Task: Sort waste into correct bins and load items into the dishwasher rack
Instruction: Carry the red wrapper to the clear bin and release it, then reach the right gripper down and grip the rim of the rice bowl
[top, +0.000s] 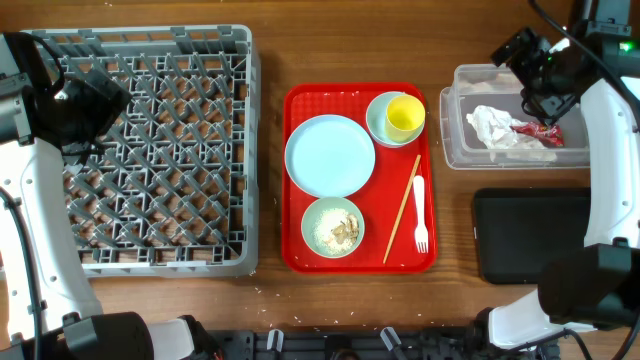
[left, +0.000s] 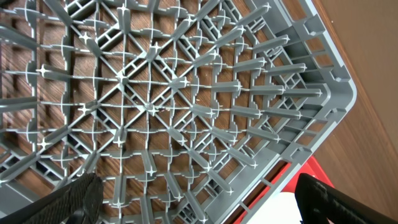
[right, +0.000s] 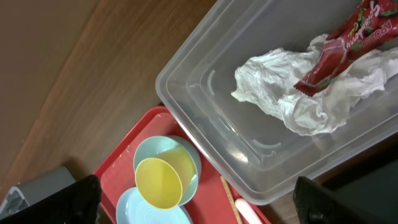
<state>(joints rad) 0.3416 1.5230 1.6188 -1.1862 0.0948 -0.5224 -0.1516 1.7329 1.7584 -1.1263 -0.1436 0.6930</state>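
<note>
As I watch from overhead, napkin (top: 490, 125) and red wrapper (top: 540, 130) lie in the clear tub (top: 462, 120); the plate (top: 330, 155) sits on the red tray (top: 300, 240). Left wrist: my left gripper (left: 199, 199) hangs spread over the rack (left: 186, 93). Right wrist: right gripper (right: 196, 199), spread, above the tub.

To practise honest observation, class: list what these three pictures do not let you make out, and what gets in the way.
Overhead: inside of the bowl under the yellow cup, hidden by the cup.
Overhead: the chopsticks, too thin to count.
Right wrist: print on the red wrapper, cut off by the top edge.
Overhead: right end of the black tray, behind the right arm.
</note>
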